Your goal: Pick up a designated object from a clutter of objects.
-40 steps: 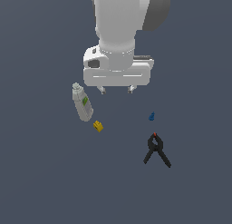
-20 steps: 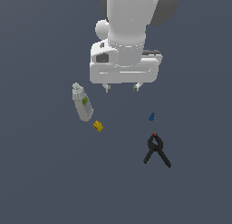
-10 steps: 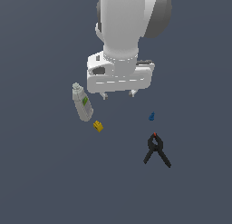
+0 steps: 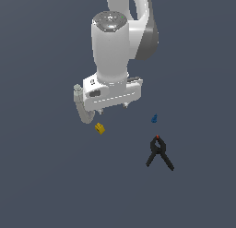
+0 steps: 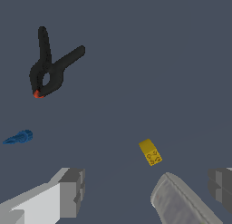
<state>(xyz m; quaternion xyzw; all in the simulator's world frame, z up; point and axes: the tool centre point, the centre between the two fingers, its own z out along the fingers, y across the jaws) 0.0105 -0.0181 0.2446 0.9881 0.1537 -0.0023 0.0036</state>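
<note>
Mustard yellow, that's our target: the little brick [image 4: 99,128] sits just left of centre in the exterior view, alone on the dark floor [image 4: 46,185]. We hang our gripper [image 4: 112,110] above and a touch to its right, jaws spread wide and empty so they can straddle it. The bottle [image 4: 82,109] lies half hidden under our hand, close to the brick, so we'd judge the descent needs care. The blue piece [image 4: 154,118] and the black clamp [image 4: 159,152] sit well apart at the right.
</note>
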